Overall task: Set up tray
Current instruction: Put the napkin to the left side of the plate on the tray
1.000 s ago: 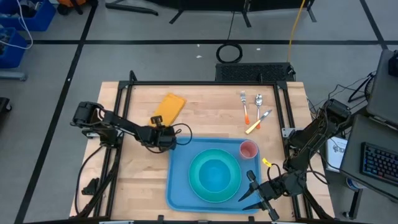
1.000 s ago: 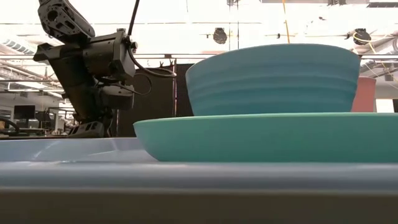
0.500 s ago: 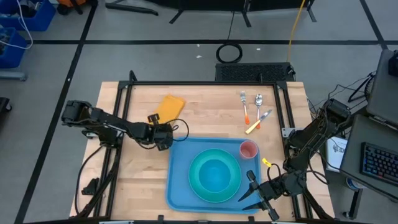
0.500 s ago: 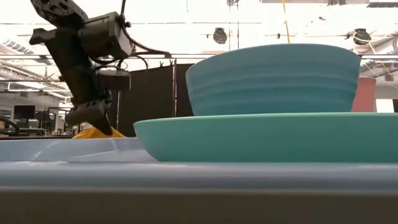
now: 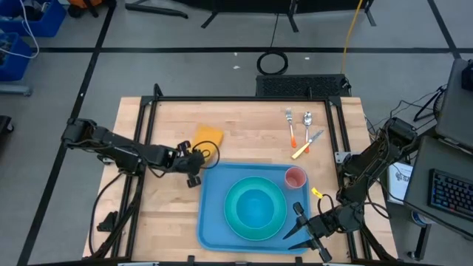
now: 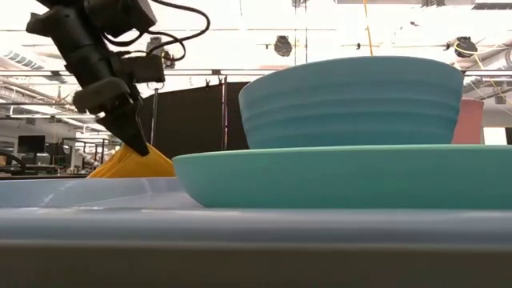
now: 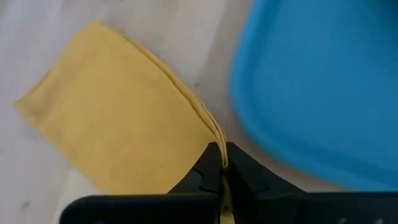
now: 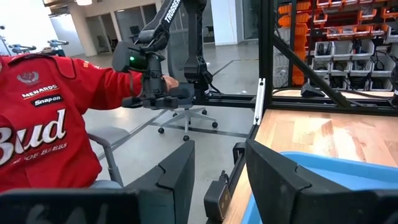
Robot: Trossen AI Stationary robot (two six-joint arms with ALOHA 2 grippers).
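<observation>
Pinching the yellow napkin [image 7: 118, 112] by its folded edge, the clenched left pincer [image 7: 221, 163] should lift clear of the rim of the tray [image 5: 211, 222], at the tabletop's near edge, before crossing; right pincer [image 8: 217, 165] waits released at the tray's corner.

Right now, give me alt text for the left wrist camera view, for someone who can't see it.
The left gripper is shut on the corner of a folded yellow cloth held above the pale wooden table. The blue tray sits beside the cloth, its rounded rim close to the pinched corner.
</observation>
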